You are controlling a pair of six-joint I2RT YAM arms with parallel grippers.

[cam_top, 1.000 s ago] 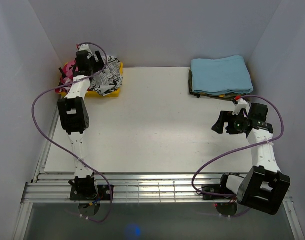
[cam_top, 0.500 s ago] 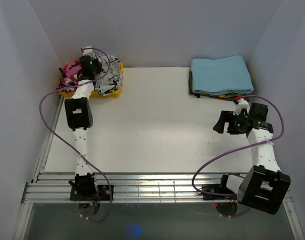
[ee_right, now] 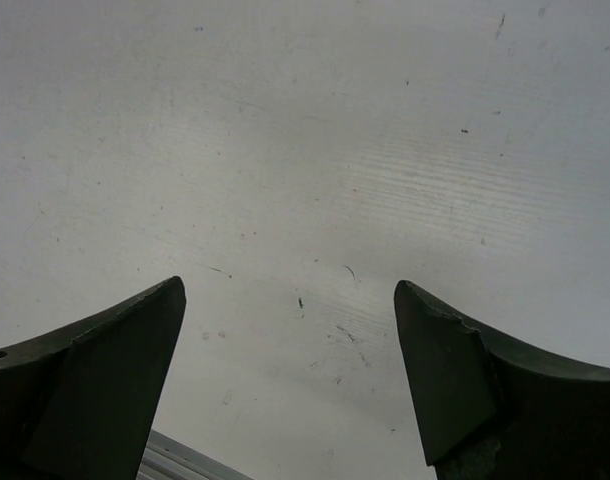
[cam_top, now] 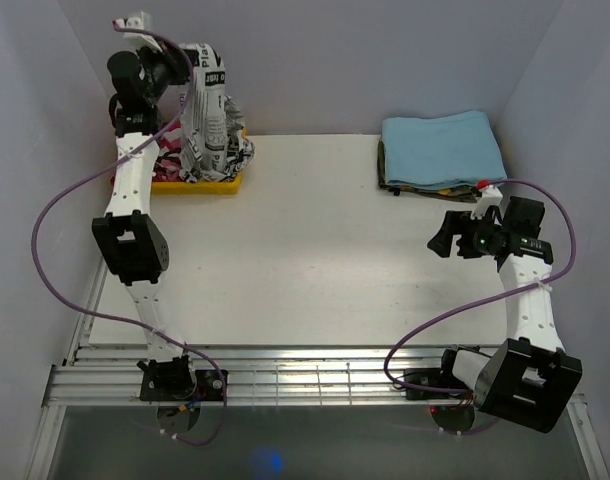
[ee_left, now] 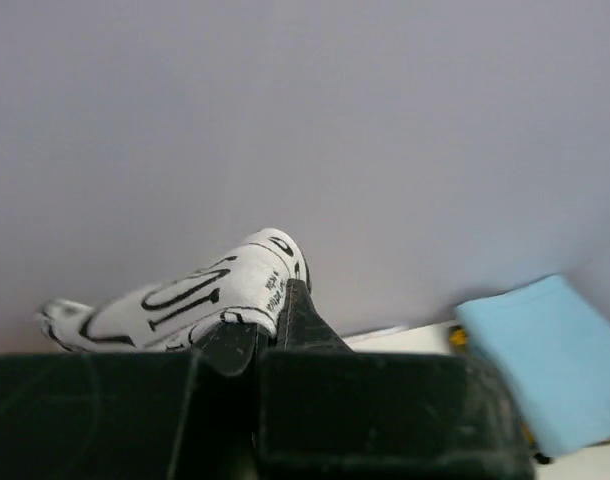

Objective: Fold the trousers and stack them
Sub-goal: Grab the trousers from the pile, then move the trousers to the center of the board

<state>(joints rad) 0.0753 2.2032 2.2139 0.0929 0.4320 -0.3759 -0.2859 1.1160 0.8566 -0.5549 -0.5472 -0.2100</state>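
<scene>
The trousers (cam_top: 208, 112), white with black newspaper print, hang in a long bunch from my left gripper (cam_top: 183, 58), which is shut on their top end high above the yellow bin (cam_top: 201, 184) at the far left corner. Their lower part still rests in the bin. In the left wrist view a fold of the trousers (ee_left: 213, 296) is pinched between the closed jaws of the left gripper (ee_left: 276, 312). My right gripper (cam_top: 448, 236) hovers open over the right side of the table, and the right wrist view shows the right gripper (ee_right: 290, 300) with only bare table between its fingers.
A pink camouflage garment (cam_top: 169, 160) lies in the yellow bin under the trousers. A light blue folded cloth (cam_top: 443, 148) sits on a darker one at the far right, and also shows as the blue cloth (ee_left: 545, 352) in the left wrist view. White walls close three sides.
The left gripper shut on the trousers in the bin and rose high, drawing them up out of the pile. The right arm barely shifted.
</scene>
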